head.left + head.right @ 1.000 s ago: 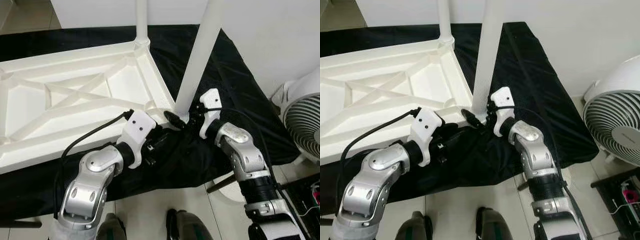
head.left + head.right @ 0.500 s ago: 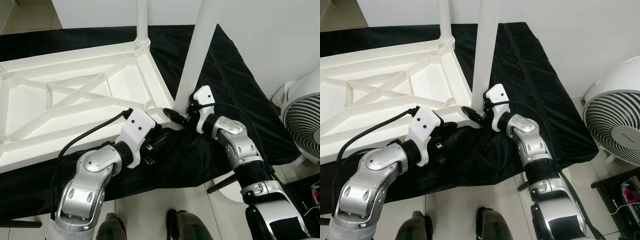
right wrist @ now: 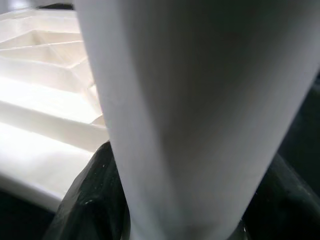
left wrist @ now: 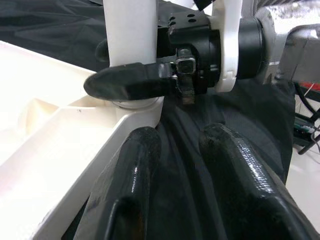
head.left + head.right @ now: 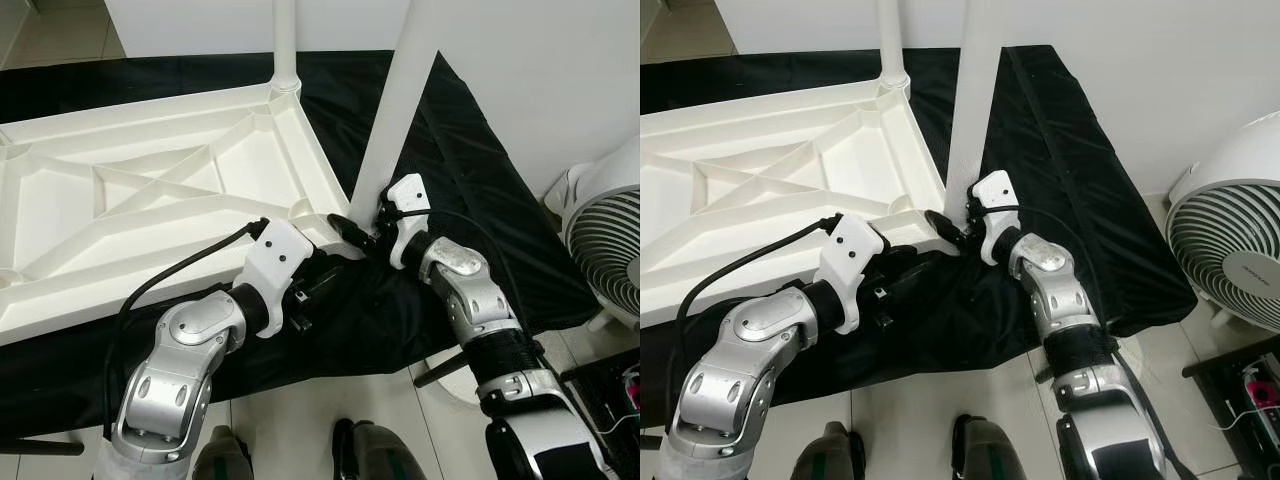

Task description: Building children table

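Our right gripper (image 5: 366,228) stays clamped round the white round table leg (image 5: 400,105), now less tilted; left gripper (image 4: 177,165) slightly parted, idle.

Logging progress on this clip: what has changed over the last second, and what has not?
The right gripper moved in toward the table corner and now clasps the base of the near white leg, which stands less tilted than before. The left gripper stays beside the corner, empty; the upturned tabletop and far leg are unchanged.

Right claw (image 5: 958,228) clamped on white table leg (image 5: 971,100) at upturned tabletop (image 5: 770,200) corner.
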